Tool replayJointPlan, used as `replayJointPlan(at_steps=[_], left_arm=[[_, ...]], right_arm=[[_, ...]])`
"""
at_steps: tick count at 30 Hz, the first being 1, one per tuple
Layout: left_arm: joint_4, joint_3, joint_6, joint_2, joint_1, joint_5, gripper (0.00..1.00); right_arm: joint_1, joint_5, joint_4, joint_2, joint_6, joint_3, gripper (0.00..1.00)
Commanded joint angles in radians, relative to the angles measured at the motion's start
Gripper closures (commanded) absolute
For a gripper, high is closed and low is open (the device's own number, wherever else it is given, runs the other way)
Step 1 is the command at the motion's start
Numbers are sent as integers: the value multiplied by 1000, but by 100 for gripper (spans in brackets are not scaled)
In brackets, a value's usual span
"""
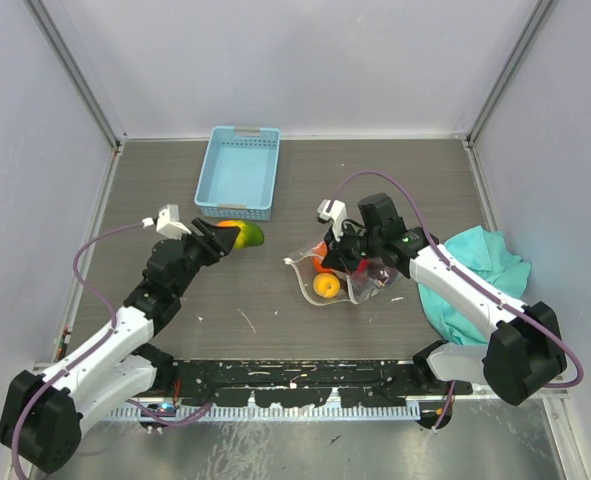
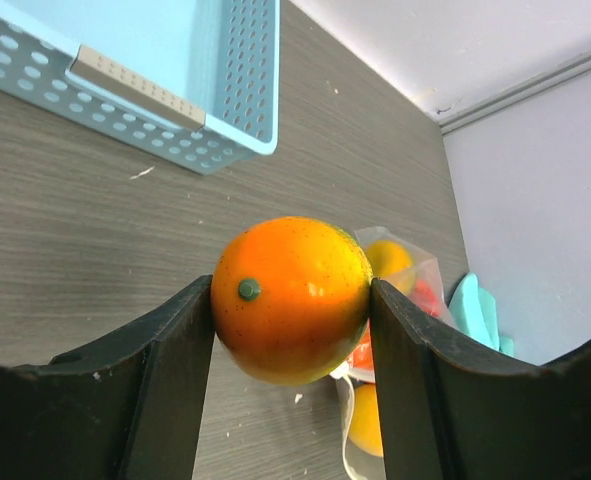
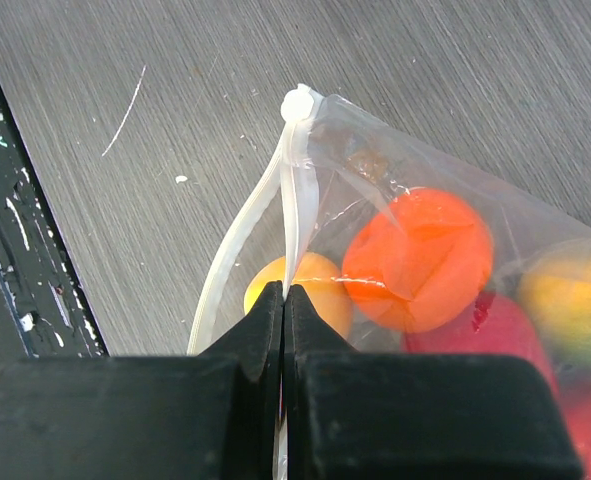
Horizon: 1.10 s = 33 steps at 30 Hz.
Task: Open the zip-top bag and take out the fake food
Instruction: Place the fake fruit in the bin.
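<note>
The clear plastic zip-top bag [image 1: 347,283] lay on the grey wood-grain table [image 1: 405,185] a little right of centre. It was crumpled, and in the right wrist view its film [image 3: 445,165] was glossy and see-through. Its white zip strip [image 3: 297,170] ran down from a small rounded end stop and split into two bands, one bowing out to the left. The right gripper [image 3: 283,296] was clenched on the other band, its black jaws pressed together with only the strip between them. Inside the bag sat fake food [image 3: 418,258]: a bright orange ball, a smaller yellow-orange piece next to it, a red one underneath and a yellowish one at the right edge. One orange plastic fruit [image 2: 290,298] with a green stem dot and a greenish far side was outside the bag. The left gripper [image 1: 223,241] grasped it, a finger against each flank, well left of the bag and just in front of the near wall of the light blue perforated plastic basket [image 1: 233,211]. Bare table lay between the bag and the basket, beyond the bag toward the far wall, and between the bag and the black rail at the near edge. A rumpled teal cloth [image 1: 480,262] lay at the table's right edge, beside the right arm.
</note>
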<state>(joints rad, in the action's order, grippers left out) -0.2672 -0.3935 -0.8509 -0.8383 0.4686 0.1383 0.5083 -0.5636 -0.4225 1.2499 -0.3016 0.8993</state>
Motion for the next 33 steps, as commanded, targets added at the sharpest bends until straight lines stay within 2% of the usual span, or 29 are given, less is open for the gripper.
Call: replayJointPlan(at_steps=[1, 18, 33], left_arm=[[-109, -77, -7, -50, -61, -114, 100], [-199, -181, -37, -276, -234, -257, 100], [-194, -366, -43, -548, -285, -279, 100]], right_arm=[[-5, -21, 18, -12, -10, 16, 99], [-8, -27, 16, -15, -10, 14, 99], [-10, -33, 13, -18, -11, 15, 99]])
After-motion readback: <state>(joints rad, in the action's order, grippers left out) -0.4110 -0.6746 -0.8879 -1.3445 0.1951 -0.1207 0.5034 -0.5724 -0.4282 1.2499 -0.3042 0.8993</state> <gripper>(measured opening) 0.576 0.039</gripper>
